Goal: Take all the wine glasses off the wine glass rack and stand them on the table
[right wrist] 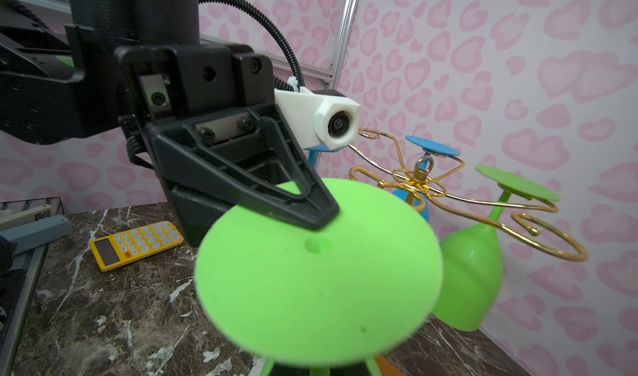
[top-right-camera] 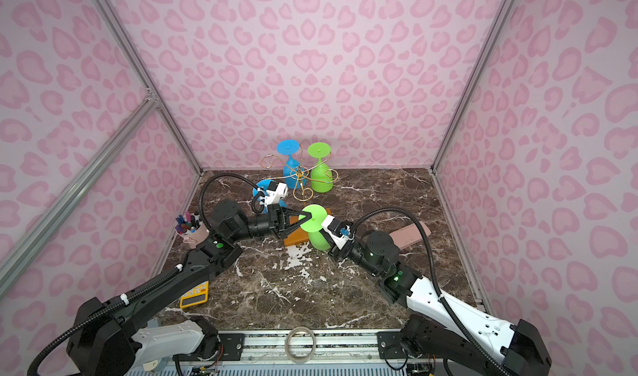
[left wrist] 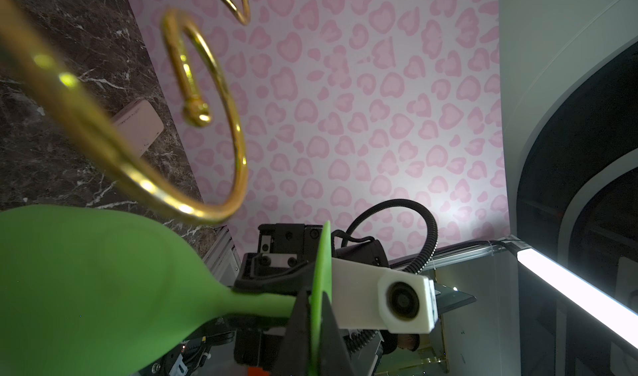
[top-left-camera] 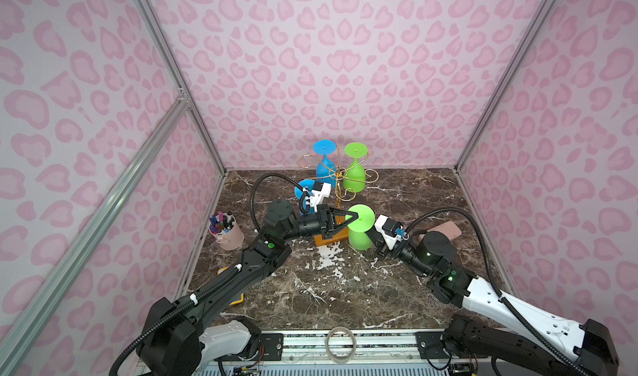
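Note:
A green wine glass hangs upside down in front of the wine glass rack, over its orange-brown base. My left gripper is shut on the rim of the glass's round foot, one finger on each face. My right gripper comes from the right and is shut on the stem under the foot; in the right wrist view the foot hides its jaws. The stem sits clear of the nearest gold scroll arm. Two blue glasses and one green glass hang on the rack.
A pink cup of pens stands at the left wall. A yellow calculator lies near the front left. A pink flat case lies behind the right arm. A tape roll rests on the front rail.

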Motion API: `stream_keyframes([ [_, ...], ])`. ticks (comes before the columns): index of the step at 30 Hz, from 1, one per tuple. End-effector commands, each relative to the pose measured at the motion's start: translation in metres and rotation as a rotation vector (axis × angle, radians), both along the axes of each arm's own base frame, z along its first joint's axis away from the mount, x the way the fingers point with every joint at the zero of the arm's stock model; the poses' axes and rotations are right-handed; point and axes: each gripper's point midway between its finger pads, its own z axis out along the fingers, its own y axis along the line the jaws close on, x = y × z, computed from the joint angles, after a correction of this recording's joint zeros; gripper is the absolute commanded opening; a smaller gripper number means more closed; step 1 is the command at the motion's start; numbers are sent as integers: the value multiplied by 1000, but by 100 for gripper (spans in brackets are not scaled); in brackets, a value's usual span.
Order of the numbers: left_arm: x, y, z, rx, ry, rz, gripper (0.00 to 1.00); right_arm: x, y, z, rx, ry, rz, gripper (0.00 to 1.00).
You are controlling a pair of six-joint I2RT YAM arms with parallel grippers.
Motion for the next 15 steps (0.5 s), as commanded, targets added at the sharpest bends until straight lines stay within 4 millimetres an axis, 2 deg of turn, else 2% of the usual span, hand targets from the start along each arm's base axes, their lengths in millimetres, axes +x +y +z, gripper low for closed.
stream_keyframes([
  [1, -9, 7, 29, -86, -75, -47, 4, 3, -4, 0, 29, 44, -26, 19],
  [4, -2, 24, 38, -139, -73, -21, 4, -2, -15, 9, 72, 54, -24, 36],
  [8, 3, 48, 61, -226, -96, 10, 4, -3, -48, 34, 258, 83, -9, 53],
  [11, -1, 58, 81, -281, -127, 9, 4, -4, -76, 49, 401, 111, 12, 57],
  [15, -8, 62, 100, -311, -178, -1, 4, -8, -98, 62, 556, 154, 88, 55],
])
